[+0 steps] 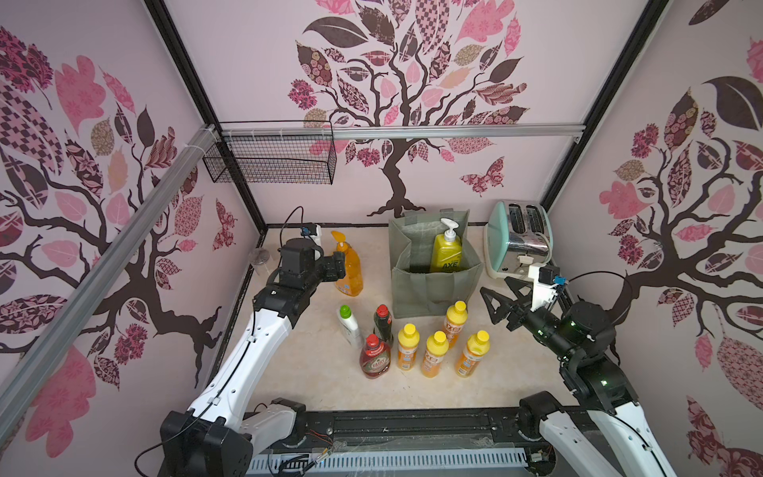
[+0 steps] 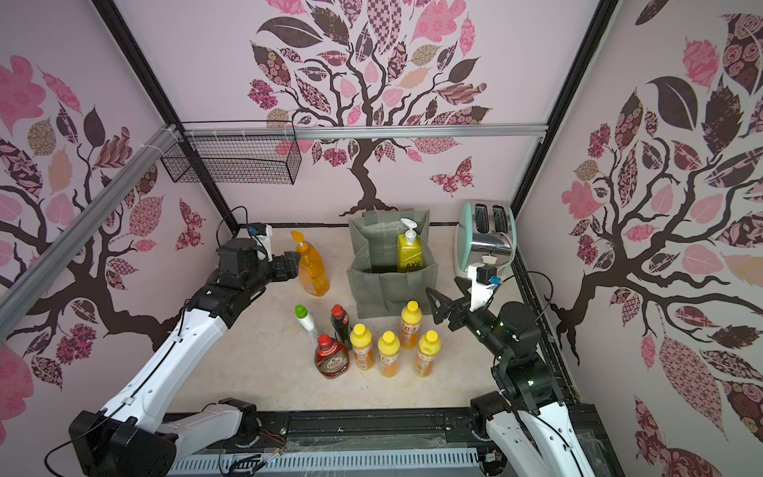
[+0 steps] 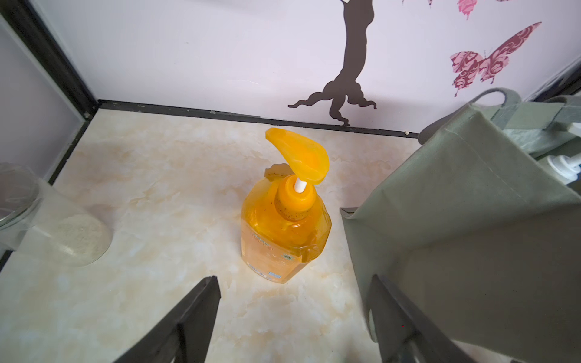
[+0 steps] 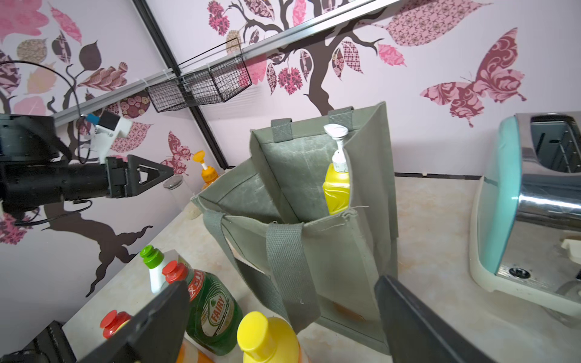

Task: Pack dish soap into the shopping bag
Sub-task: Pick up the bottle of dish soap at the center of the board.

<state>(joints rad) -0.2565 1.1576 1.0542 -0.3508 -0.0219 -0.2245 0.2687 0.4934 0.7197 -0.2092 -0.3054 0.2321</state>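
The grey-green shopping bag (image 1: 433, 289) stands open at the back middle of the table, with a yellow AXE pump bottle (image 1: 446, 252) upright inside it. An orange pump bottle (image 3: 284, 226) stands left of the bag. My left gripper (image 3: 294, 278) is open just short of it, touching nothing. Several small orange yellow-capped bottles (image 1: 435, 353), a red Fairy bottle (image 1: 375, 357), a dark red-capped bottle (image 1: 382, 322) and a white green-capped bottle (image 1: 350, 324) stand in front of the bag. My right gripper (image 1: 495, 287) hangs open and empty beside the bag's right front corner.
A mint and chrome toaster (image 1: 518, 239) stands at the back right, close behind the right gripper. A clear glass jar (image 3: 53, 220) sits in the back left corner. A black wire basket (image 1: 272, 159) hangs on the back wall rail.
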